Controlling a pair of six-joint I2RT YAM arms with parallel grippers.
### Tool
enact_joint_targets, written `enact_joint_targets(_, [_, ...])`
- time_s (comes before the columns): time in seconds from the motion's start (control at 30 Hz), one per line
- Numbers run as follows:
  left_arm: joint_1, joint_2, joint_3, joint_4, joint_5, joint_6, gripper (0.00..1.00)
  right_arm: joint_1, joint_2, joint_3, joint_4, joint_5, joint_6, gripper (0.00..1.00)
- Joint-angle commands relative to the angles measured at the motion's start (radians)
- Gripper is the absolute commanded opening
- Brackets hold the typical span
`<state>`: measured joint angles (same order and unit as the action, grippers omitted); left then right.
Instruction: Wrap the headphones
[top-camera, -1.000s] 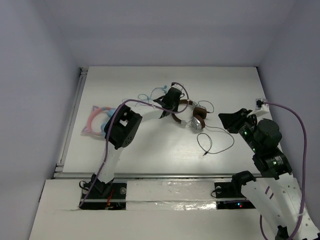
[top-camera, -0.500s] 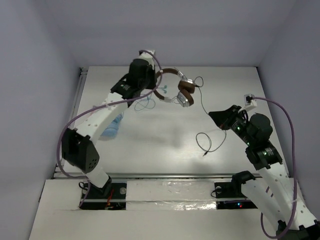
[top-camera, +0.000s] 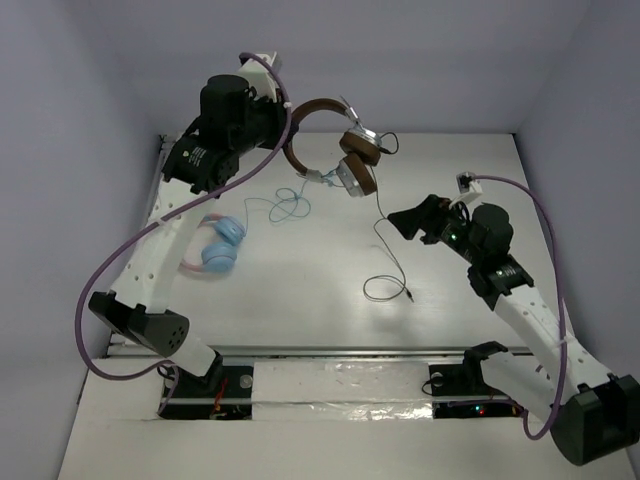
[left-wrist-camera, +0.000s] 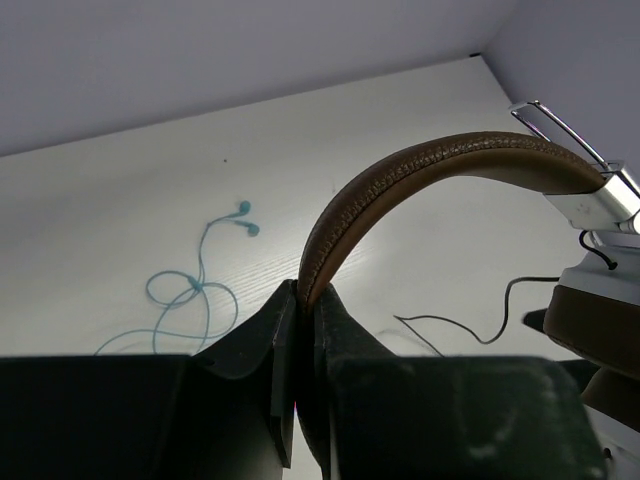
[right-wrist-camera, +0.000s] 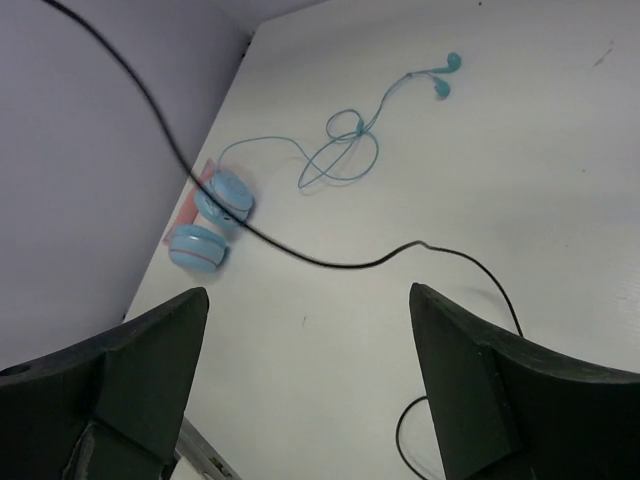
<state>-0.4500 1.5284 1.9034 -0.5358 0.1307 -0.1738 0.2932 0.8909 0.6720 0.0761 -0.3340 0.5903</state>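
Left gripper (left-wrist-camera: 303, 302) clamped on brown headband of headphones (top-camera: 320, 104), which hang clear above far part of table (top-camera: 300, 300), close to back wall (top-camera: 420, 70) (earcups dangle at right end). Black cable (top-camera: 383, 235) drops to surface, tail looped toward near edge. Right gripper (right-wrist-camera: 310, 340) spread wide, holding nothing, hovering over right side beside cable. Earbuds (top-camera: 290, 208) and pink-and-blue headphones (top-camera: 212, 248) lie left of centre, with open white surface between them and cable loop. Pale walls close in on three sides.

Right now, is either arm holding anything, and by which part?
The left gripper holds the headphones by the brown headband; the right gripper is open and empty.
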Motion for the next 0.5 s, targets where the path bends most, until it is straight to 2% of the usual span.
enact_joint_targets(0.0, [0.008,-0.020,0.089,0.007,0.098,-0.041,0.00,-0.005,0.040,-0.015,0.166,-0.047,-0.027,0.88])
enact_joint_targets(0.27, [0.017,0.001,0.189,0.011,0.181,-0.082,0.00,-0.005,0.085,-0.097,0.250,-0.030,-0.047,0.87])
enact_joint_targets(0.4, [0.017,0.001,0.206,0.022,0.224,-0.104,0.00,-0.005,0.138,-0.098,0.272,-0.002,-0.047,0.81])
enact_joint_targets(0.47, [0.017,0.001,0.218,0.027,0.259,-0.118,0.00,-0.005,0.166,-0.103,0.310,0.064,-0.037,0.79])
